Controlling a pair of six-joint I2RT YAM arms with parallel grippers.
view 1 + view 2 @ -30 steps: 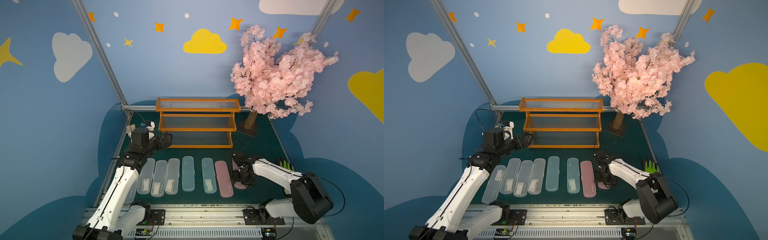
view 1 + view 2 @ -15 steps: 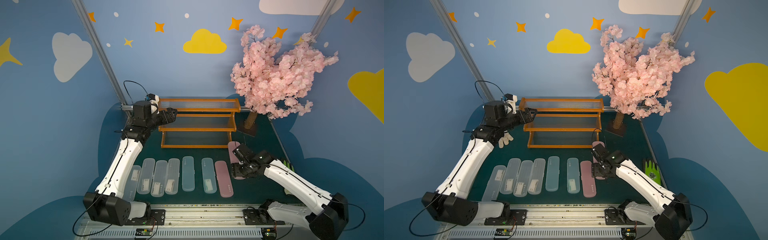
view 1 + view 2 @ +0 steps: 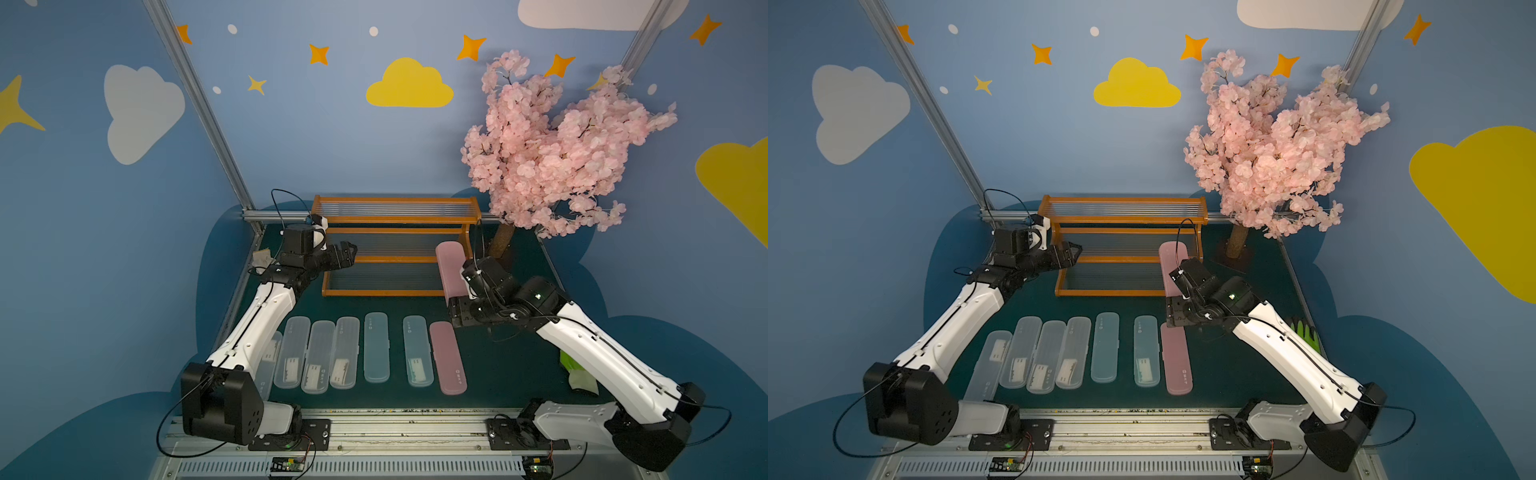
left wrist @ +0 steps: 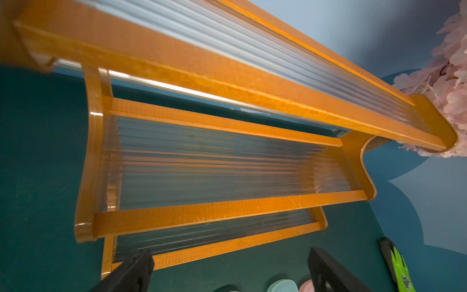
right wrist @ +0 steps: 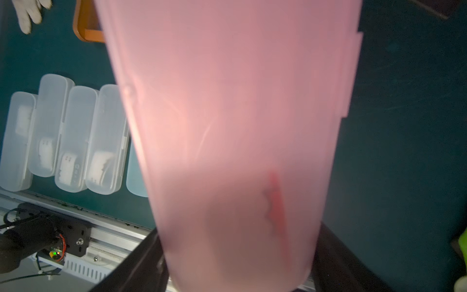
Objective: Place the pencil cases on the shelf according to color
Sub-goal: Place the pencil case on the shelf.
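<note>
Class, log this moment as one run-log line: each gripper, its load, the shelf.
right gripper: shut on pink pencil case, aloft by right end of shelf | left gripper: open, empty | shelf: no cases | seven cases in row

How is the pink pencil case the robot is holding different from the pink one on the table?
The held pink case is clamped at its near end by the right gripper; the table pink case is touched by nothing. The held pink case is up in the air by the shelf's right end; the table pink case lies flat on the green table, beside a blue case. Both are pink, long and round-ended.
</note>
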